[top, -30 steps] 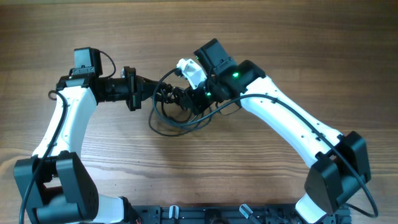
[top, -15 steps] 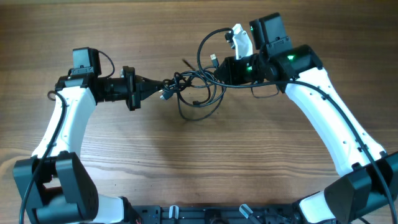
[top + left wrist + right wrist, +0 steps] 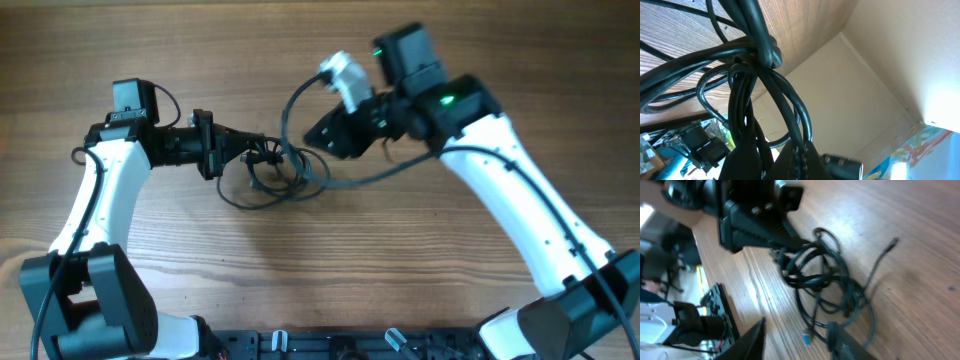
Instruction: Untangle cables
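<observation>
The thin black cables (image 3: pixel 276 172) (image 3: pixel 815 280) (image 3: pixel 747 75) hung in a knotted bundle of loops above the brown wooden table (image 3: pixel 400 262), left of centre. The left gripper (image 3: pixel 248 156) (image 3: pixel 772 150) was clenched on the bundle's left edge. The right gripper (image 3: pixel 318 136) (image 3: pixel 795 340) hung just beside the bundle's right side, fingers parted, grasping nothing.

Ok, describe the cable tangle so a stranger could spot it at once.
Above the wooden table, look just off the left gripper. The cable bundle pinched there is thin black cord in loose loops, unlike the thicker wires fixed to the arms.
</observation>
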Robot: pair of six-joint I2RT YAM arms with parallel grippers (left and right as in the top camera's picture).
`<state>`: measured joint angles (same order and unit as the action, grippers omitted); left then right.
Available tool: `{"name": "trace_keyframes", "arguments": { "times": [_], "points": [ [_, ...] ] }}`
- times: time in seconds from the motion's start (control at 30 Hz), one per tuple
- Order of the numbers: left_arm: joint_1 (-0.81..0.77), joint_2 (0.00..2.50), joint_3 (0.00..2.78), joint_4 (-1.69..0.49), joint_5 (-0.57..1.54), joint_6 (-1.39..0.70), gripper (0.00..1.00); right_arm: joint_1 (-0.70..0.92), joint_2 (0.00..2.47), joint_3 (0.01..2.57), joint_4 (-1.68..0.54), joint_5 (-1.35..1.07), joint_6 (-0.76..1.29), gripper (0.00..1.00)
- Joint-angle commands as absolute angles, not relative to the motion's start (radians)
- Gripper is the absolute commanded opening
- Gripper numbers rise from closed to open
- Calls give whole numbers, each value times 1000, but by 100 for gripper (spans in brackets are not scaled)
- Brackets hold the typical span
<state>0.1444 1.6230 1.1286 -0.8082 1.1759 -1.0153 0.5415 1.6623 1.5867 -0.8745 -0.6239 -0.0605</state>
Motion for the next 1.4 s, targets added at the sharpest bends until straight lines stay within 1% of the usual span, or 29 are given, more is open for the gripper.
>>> {"name": "trace_keyframes", "arguments": {
  "times": [0.0,0.03,0.1,0.23,0.47,0.6,1.07,1.2,1.27,1.37],
  "points": [
    [148,1603,1143,-810,1204,-1004,4,611,1663,1599,-865,-494,-43,35],
    [148,1603,1143,-810,1204,-1004,4,619,1676,1592,-866,-486,-42,32],
    [148,1603,1143,-810,1204,-1003,4,622,1706,1577,-876,-493,-46,30],
    [148,1603,1143,-813,1204,-1003,4,631,1740,1543,-860,-516,-79,29],
    [148,1603,1143,-813,1204,-1003,4,639,1821,1507,-777,-522,-52,29],
    [148,1603,1143,-813,1204,-1003,4,654,1845,1494,-744,-525,-72,29],
    [148,1603,1143,-813,1204,-1003,4,655,1870,1477,-582,-587,-76,29],
    [148,1603,1143,-813,1208,-1003,4,655,1895,1477,-559,-648,-76,29],
    [148,1603,1143,-813,1208,-1003,4,655,1913,1477,-528,-653,-62,29],
    [148,1603,1143,-813,1215,-1003,4,655,1940,1477,-455,-653,22,29]
  ]
}}
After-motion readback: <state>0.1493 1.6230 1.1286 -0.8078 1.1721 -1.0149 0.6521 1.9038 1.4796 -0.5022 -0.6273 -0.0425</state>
